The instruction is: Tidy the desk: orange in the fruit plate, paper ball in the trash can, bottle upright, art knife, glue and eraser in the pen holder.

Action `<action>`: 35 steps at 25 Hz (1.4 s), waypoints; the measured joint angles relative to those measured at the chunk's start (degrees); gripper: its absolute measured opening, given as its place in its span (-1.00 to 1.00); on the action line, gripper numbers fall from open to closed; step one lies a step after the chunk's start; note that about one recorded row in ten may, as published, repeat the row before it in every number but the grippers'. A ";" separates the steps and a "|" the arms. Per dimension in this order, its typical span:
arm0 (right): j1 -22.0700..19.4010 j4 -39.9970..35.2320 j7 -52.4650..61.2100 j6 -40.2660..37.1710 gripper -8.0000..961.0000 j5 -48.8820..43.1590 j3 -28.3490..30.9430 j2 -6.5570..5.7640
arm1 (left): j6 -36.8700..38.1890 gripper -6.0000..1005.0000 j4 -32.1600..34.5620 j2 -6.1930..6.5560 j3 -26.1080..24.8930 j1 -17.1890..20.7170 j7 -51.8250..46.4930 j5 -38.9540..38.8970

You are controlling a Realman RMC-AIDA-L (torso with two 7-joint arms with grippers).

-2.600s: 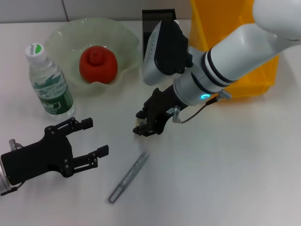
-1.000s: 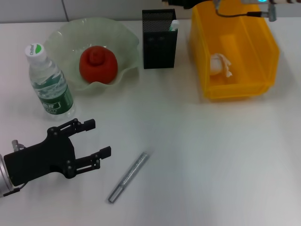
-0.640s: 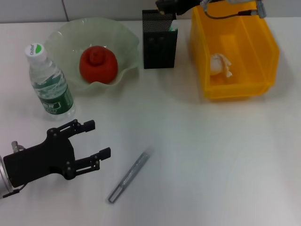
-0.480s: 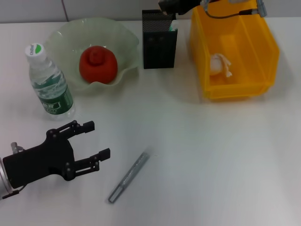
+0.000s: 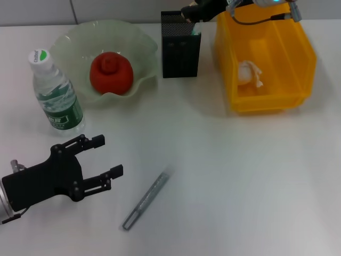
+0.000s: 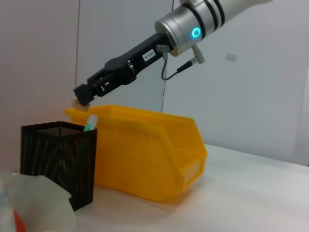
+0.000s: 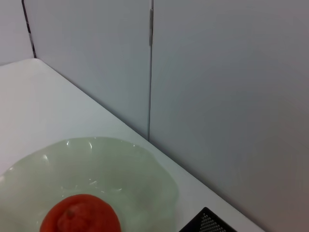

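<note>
My right gripper (image 5: 188, 12) hovers just above the rim of the black mesh pen holder (image 5: 180, 47), shut on a small pale eraser (image 6: 77, 102). A green-tipped glue stick (image 5: 196, 29) stands inside the holder. On the table at the front lies the grey art knife (image 5: 145, 200). My left gripper (image 5: 109, 156) rests open just left of the knife. The orange (image 5: 110, 72) sits in the pale green fruit plate (image 5: 139, 41). The bottle (image 5: 56, 92) stands upright. The paper ball (image 5: 249, 73) lies in the yellow trash can (image 5: 269, 101).
The trash can stands right beside the pen holder at the back right. In the right wrist view, the fruit plate (image 7: 145, 166) and orange (image 7: 79, 216) lie below a grey wall. White table lies between the knife and the containers.
The right gripper has come up over the pen holder with the eraser. The left gripper has hardly moved.
</note>
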 joint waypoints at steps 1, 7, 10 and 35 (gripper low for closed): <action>0.06 0.24 -0.04 0.44 -0.20 -0.01 -0.06 0.02 | -0.23 0.62 -0.04 0.00 -0.33 0.00 0.00 -0.04; 0.83 2.47 -0.10 2.58 -0.20 -0.02 -0.70 0.10 | -1.21 0.62 -0.23 0.02 -1.99 0.21 -0.25 -0.11; 0.92 2.49 -0.40 2.80 -0.20 0.15 -0.70 0.11 | -1.23 0.62 -0.24 0.16 -2.01 0.33 -0.67 -0.13; 2.31 3.53 -1.71 5.25 0.25 2.80 -0.87 0.38 | -0.62 0.62 0.20 0.40 -1.83 0.67 -1.22 0.21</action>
